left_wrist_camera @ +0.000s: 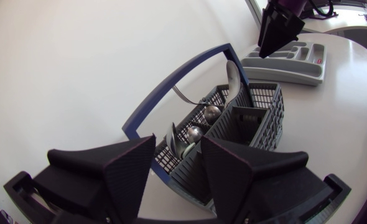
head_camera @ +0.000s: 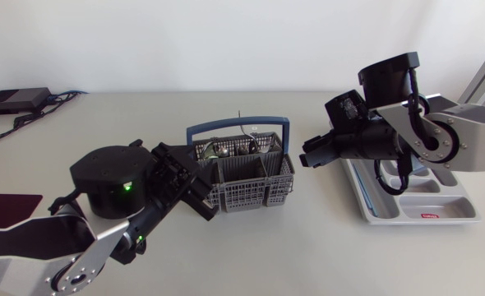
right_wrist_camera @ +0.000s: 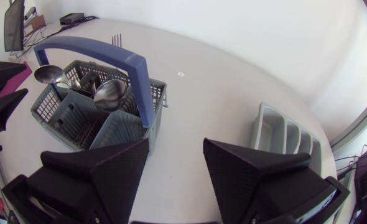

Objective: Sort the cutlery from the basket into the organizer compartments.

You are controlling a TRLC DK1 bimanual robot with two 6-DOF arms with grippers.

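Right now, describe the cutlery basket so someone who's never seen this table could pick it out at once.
On the pale grey table, look near the middle, left of the grey compartmented organizer. The cutlery basket is a grey mesh box holding spoons. Unlike the flat organizer, it stands tall and has an arched blue handle.

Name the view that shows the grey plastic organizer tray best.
Left wrist view: the grey plastic organizer tray shows almost whole, compartments visible. In the head view the right arm covers much of it; the right wrist view shows only one end.
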